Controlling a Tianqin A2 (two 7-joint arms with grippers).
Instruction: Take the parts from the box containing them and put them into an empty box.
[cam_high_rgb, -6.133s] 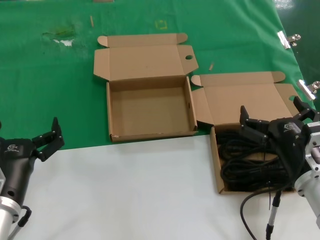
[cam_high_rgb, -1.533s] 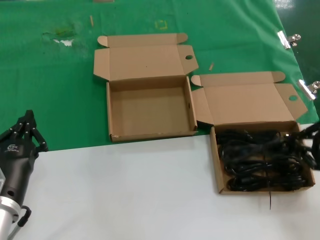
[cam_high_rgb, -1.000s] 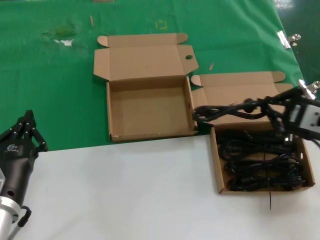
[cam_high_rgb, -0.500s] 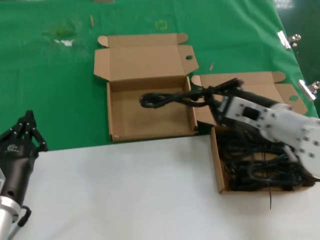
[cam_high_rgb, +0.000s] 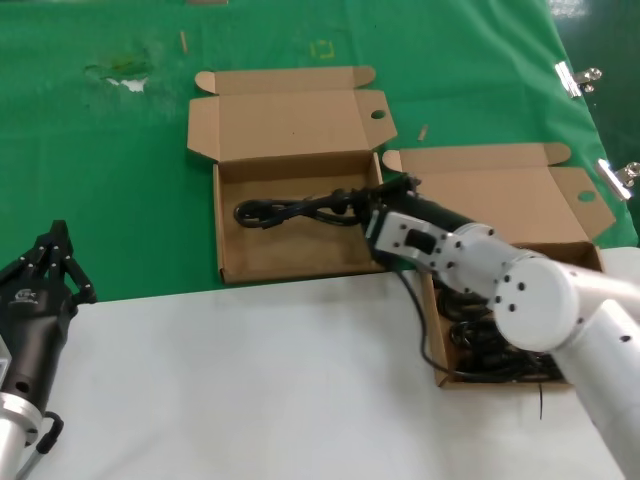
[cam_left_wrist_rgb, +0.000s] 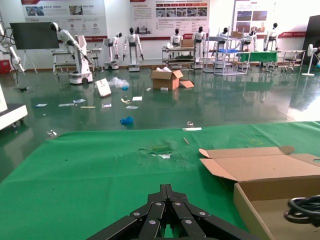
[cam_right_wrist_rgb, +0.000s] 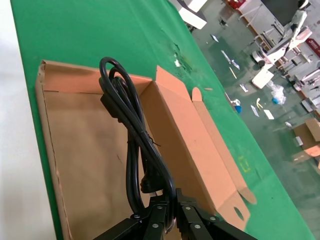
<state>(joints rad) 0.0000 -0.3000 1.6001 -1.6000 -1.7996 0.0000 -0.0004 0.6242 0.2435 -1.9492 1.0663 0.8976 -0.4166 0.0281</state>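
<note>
My right gripper is shut on one black looped power cord and holds it stretched across the inside of the left cardboard box. In the right wrist view the cord runs from my closed fingers over that box's bare floor. The right box holds several more black cords, mostly hidden behind my right arm. My left gripper is shut and empty, parked at the near left; it also shows in the left wrist view.
Both boxes have lids folded back flat, the left lid and the right lid. Green cloth covers the far table, white surface the near part. Metal clips sit at the right edge.
My right arm has carried the cord leftward from over the right box to inside the left box. The left arm has stayed still.
</note>
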